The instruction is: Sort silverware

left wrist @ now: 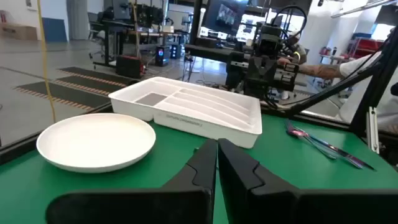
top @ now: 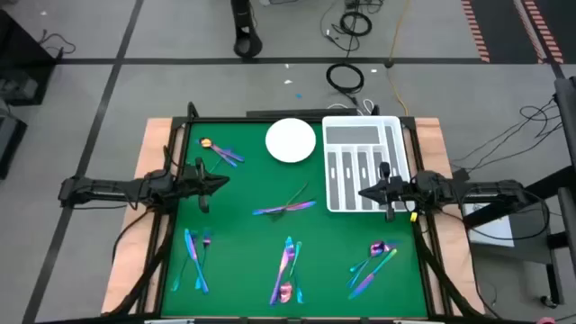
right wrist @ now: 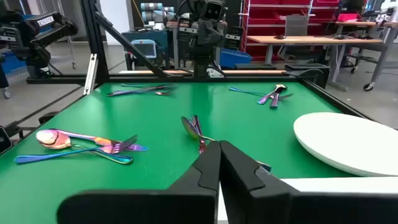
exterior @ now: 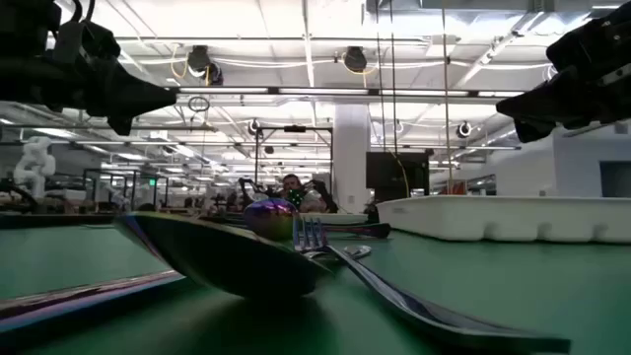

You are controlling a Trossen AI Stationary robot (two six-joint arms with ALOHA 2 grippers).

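Observation:
The silverware lies in loose groups on the green mat: far left [top: 220, 153], centre [top: 286, 208], near left [top: 196, 256], near middle [top: 287, 270] and near right [top: 373, 265]. My left gripper [top: 219, 183] hovers shut above the mat's left side, pointing toward the table's right. My right gripper [top: 364, 191] hovers shut over the near part of the white slotted tray [top: 364, 164], pointing left. Both wrist views show shut fingers, the left gripper [left wrist: 216, 155] and the right gripper [right wrist: 219, 155], with nothing between them. In the low view both grippers hang well above the table.
A white round plate [top: 291, 141] stands at the far middle, left of the tray. A black frame [top: 189, 112] runs round the mat's edge. In the low view a spoon and fork [exterior: 256, 256] lie close before the camera.

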